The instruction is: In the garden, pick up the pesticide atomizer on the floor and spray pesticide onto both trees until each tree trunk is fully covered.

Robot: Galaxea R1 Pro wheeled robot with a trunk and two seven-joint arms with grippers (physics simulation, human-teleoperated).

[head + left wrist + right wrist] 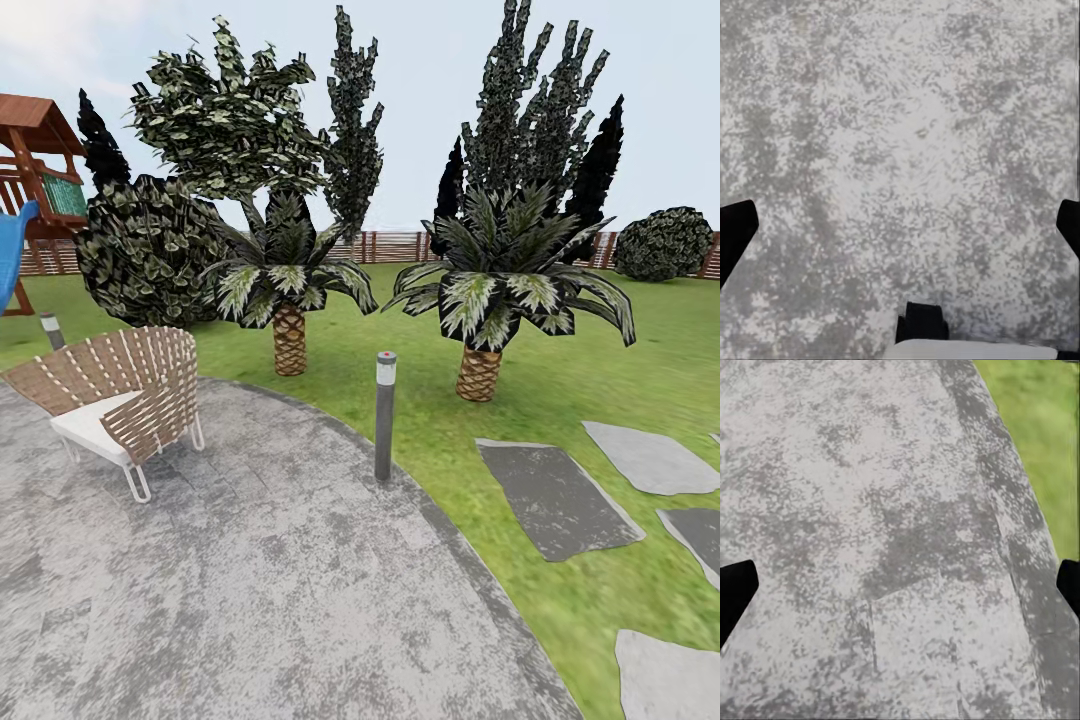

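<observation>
While the robot stands on the round grey paved patch (250, 590), the head view takes in the garden left to right: a wooden play set with a blue slide (30, 190) at the far left, a woven chair (120, 395) on the paving, a short grey lamp post (385, 415) at the paving's edge, two short palms (288, 300) with criss-cross trunks on the lawn (560, 400), stepping stones (555, 495) at the right, and the slat fence (395, 247) behind.

Atomizer: partly in view on the paving, at the bottom edge of the left wrist view. Slim tan-grey trunks: unsighted; just palms, bushes and dark cypress-like trees.

Left gripper (900, 225): fingers spread wide, released, nothing held, pointing down at paving with the atomizer at the view's bottom edge. Right gripper (900, 585): the same, released and empty, over paving close to its edge with the grass.

Judgement: the atomizer lies towards the bottom edge of the left gripper's view, and the left arm is nearer; the base need not turn and search first.
</observation>
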